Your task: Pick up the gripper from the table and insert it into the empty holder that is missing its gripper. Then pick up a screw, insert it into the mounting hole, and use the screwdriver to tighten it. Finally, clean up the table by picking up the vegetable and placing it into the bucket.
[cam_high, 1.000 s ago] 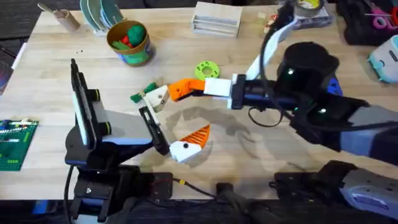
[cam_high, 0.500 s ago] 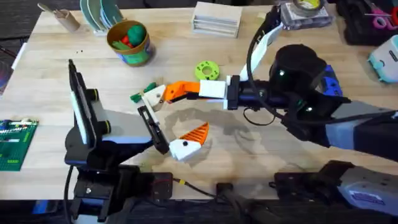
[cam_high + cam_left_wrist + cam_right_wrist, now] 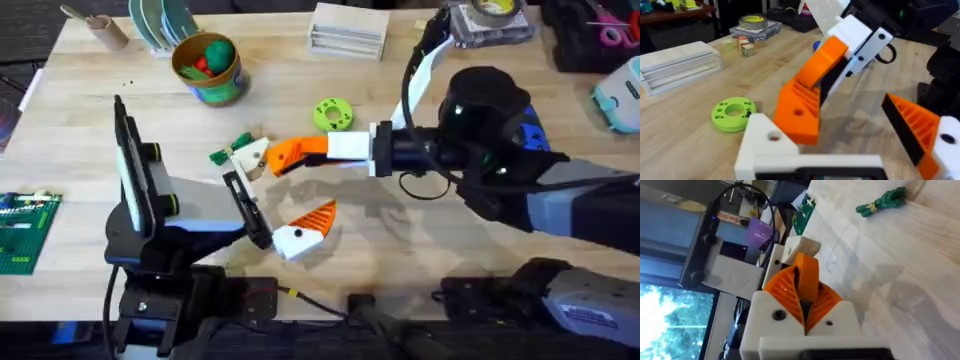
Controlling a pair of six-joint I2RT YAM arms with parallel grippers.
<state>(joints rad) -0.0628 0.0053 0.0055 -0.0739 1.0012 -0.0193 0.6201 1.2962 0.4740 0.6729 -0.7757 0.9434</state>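
My right gripper (image 3: 300, 150) reaches in from the right, shut on the orange ribbed gripper (image 3: 281, 157), whose tip presses against the empty holder (image 3: 250, 155). That holder is the white far jaw of my left gripper (image 3: 283, 188), which stands open, its near jaw carrying an orange pad (image 3: 318, 214). In the left wrist view the orange gripper (image 3: 800, 107) leans onto the empty holder (image 3: 765, 145). The right wrist view has the orange gripper (image 3: 805, 280) clamped between my fingers. The vegetable (image 3: 225, 152) lies just left of the holder. The bucket (image 3: 215, 92) stands at the back left, toys inside.
A lime-green ring (image 3: 332, 112) lies behind the grippers. Plates (image 3: 160, 20) and a clear box (image 3: 348, 25) stand along the back edge. A green board (image 3: 25, 230) sits at the left edge. Something blue (image 3: 535, 138) peeks from behind the right arm.
My right gripper has edged the orange gripper a little to the right and lower against the holder, and its wrist has shifted slightly. The left arm has stayed put.
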